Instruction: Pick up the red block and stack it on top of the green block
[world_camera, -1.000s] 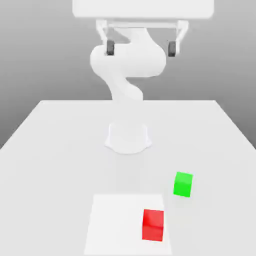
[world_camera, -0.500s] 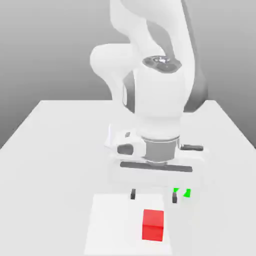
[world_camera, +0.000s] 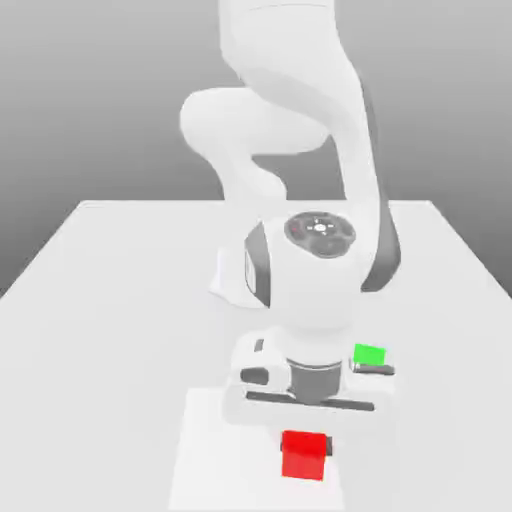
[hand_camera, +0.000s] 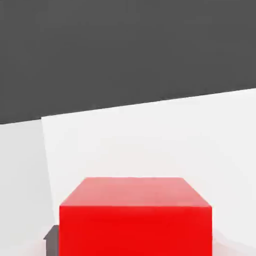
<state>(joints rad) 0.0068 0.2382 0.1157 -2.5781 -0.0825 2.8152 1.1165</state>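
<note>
Down low over the worktop (world_camera: 120, 300) sits the hand (world_camera: 305, 432), as the exterior view shows. It is clenched on the red block (world_camera: 304, 455), with the block's top tucked right under the hand's wide white body. The red block sits on a brighter white square (world_camera: 205, 450) near the front edge of the worktop. The green block (world_camera: 369, 353) is just behind the hand, toward the exterior view's right. The hand hides part of it. The two blocks are near each other but do not touch. The big white arm (world_camera: 300, 120) bends down from above and reaches to the hand.

Next comes the hand view. The red block (hand_camera: 135, 217) looks very big and close. A small dark bit of a finger (hand_camera: 51, 234) peeks out at its side. Behind the block lies the white worktop (hand_camera: 150, 140), and past that it is dark gray.
</note>
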